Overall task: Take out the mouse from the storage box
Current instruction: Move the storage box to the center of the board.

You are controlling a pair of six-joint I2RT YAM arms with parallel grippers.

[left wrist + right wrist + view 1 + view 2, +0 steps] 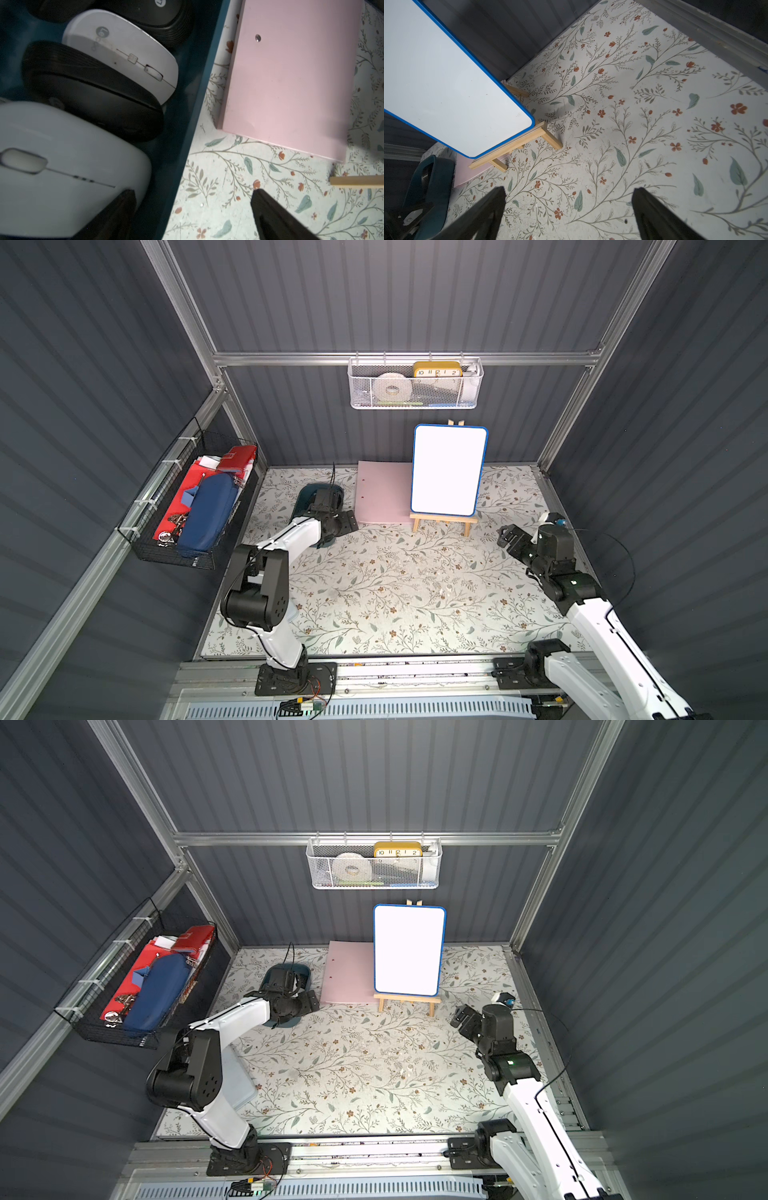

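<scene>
In a top view the storage box [304,495] sits at the back left of the flowered surface [395,593], just beside a pink folder [382,493], with the left arm [291,535] bent over it. The left wrist view shows the left gripper [191,191] open, one finger [122,209] above a white mouse [62,166] lying in the box with other mice, the other finger outside the wall. In the right wrist view the right gripper [569,207] hangs open above the surface, near a whiteboard [436,83].

Whiteboard [449,470] on wooden easel [442,519], pink folder [380,497] just beside
</scene>
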